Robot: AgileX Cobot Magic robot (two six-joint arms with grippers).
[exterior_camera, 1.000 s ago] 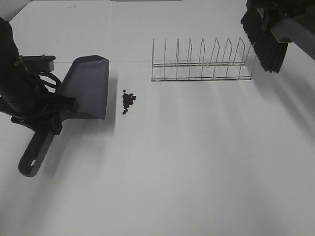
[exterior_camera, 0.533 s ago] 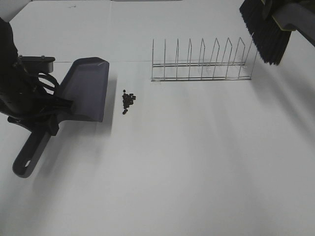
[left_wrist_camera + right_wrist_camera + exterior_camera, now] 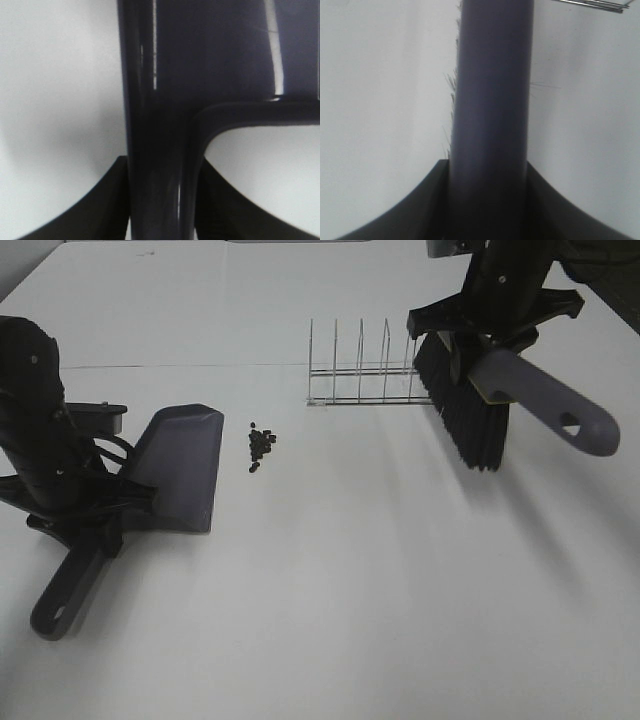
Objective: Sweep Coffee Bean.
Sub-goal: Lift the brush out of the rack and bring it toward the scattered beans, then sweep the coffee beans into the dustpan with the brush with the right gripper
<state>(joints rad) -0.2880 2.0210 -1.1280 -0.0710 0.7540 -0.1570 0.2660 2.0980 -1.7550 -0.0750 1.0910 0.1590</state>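
Several coffee beans (image 3: 261,445) lie clustered beside the dustpan (image 3: 185,462).

dustpan (image 3: 185,462): glossy smooth plastic | brush handle (image 3: 542,400): matt plastic | rack (image 3: 360,369): thin shiny metal wire | table (image 3: 350,620): matt white

Table (image 3: 350,600): plain white, unpatterned, with soft grey shadows under the tools.
Dustpan (image 3: 182,465), at 9 o'clock in the high view: uniform dark slate grey with a violet cast. It is glossy, with white highlight streaks in the left wrist view.
Beans (image 3: 261,444): dark brown-black.
Brush (image 3: 478,412): bristles (image 3: 462,428) black; handle (image 3: 540,398) plain mid grey, with a small yellowish patch where it meets the head.
Rack (image 3: 360,370), at 12 o'clock: bare silvery wire.
Left gripper (image 3: 98,515) and right gripper (image 3: 495,330): black throughout.
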